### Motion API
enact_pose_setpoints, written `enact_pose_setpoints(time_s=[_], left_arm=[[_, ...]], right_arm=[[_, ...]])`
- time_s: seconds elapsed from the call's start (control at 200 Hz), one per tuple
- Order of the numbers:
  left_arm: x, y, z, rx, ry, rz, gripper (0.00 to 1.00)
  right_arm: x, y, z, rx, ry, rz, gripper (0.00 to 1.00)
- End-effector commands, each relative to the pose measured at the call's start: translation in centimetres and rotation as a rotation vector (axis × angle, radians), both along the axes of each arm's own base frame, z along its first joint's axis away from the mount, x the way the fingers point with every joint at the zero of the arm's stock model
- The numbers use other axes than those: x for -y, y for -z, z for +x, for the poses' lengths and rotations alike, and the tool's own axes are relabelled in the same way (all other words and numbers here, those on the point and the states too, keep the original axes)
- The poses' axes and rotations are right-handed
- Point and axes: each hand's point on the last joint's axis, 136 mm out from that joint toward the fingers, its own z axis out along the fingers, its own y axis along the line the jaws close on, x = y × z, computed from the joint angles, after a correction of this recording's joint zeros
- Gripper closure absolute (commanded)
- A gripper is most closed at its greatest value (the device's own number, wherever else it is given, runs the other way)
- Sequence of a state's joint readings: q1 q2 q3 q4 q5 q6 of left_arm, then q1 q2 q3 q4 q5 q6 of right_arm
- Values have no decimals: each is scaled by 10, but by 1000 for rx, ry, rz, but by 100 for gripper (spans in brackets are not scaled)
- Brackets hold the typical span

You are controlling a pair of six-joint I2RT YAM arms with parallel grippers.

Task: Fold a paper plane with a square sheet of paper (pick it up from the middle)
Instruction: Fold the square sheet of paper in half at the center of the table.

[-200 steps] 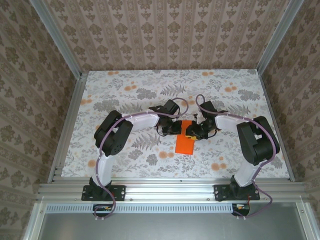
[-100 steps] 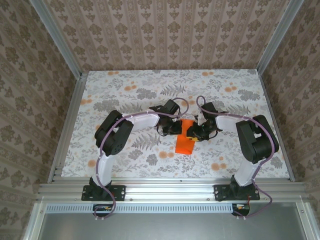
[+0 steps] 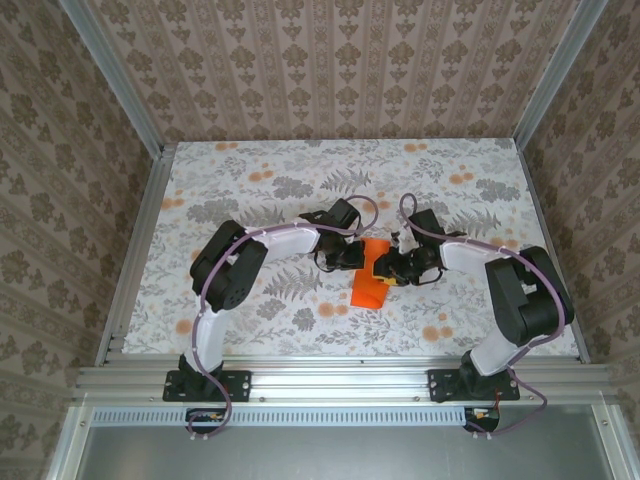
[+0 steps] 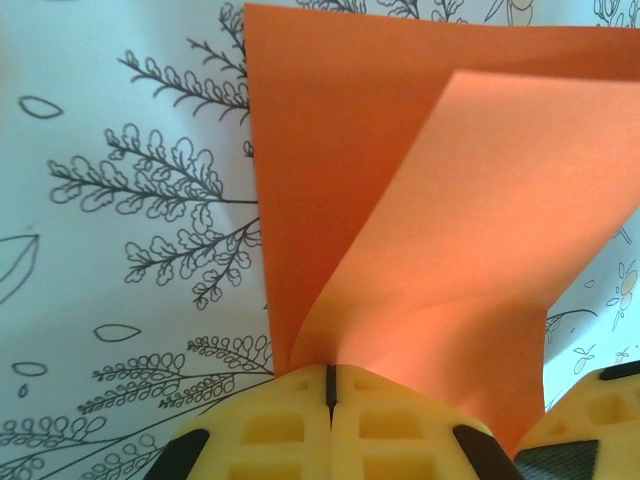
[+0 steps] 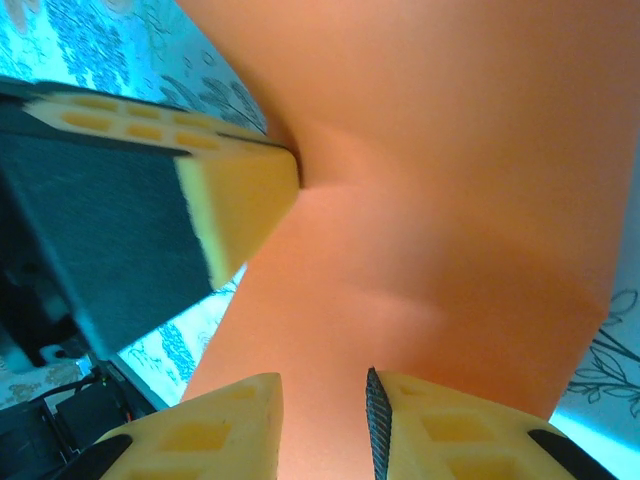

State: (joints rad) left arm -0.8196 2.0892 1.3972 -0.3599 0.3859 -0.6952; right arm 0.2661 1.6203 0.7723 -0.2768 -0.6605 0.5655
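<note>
Here's the square sheet of paper (image 3: 370,286), mid-table between the two wrists, part flat on the flowered table (image 3: 250,185) and part lifted into a loose fold. The left gripper (image 4: 329,400) is pressed together right on the paper's near edge — pads flush, the sheet pinched where the fold bunches, one flap standing up off the layer beneath. The right gripper (image 5: 325,425) sits on the other side, just beside its partner, jaws a little apart with the orange running down into the gap. Whether either pad actually touches it I can't quite make out from this close. This stuff looks featherweight and floppy. It bends at a breath, creases for good, and would likely tear or slip if tugged — so I'd say take it by an edge near the fold, firm pinch, both holds close together, no pulling apart
</note>
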Motion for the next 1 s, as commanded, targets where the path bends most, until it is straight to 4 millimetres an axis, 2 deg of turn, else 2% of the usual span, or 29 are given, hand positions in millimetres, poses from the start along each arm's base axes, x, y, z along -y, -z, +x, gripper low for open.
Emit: enact_pose_setpoints(time_s=[0.0, 0.155, 0.245, 0.35, 0.535, 0.62, 0.725, 0.995], left_arm=[[-16, 38, -21, -72, 32, 118, 100], [-17, 37, -21, -71, 33, 120, 100], [-17, 38, -22, -72, 34, 123, 100], [-17, 38, -22, -71, 36, 123, 100], [-18, 37, -22, -70, 35, 123, 100], [-18, 37, -22, -67, 37, 124, 100], [-17, 37, -22, -70, 39, 124, 100], [-18, 37, -22, -67, 42, 131, 100]], right_arm=[[2, 15, -11, -50, 8, 9, 69], [10, 36, -21, -91, -6, -53, 70], [14, 40, -24, -104, -9, -75, 70], [11, 29, -23, -84, -12, -55, 69], [-3, -5, -21, -20, -12, 69, 68], [-4, -8, -24, -14, 0, 92, 68], [-3, 1, -32, -36, 11, 94, 68], [3, 42, -50, -135, 22, 53, 68]])
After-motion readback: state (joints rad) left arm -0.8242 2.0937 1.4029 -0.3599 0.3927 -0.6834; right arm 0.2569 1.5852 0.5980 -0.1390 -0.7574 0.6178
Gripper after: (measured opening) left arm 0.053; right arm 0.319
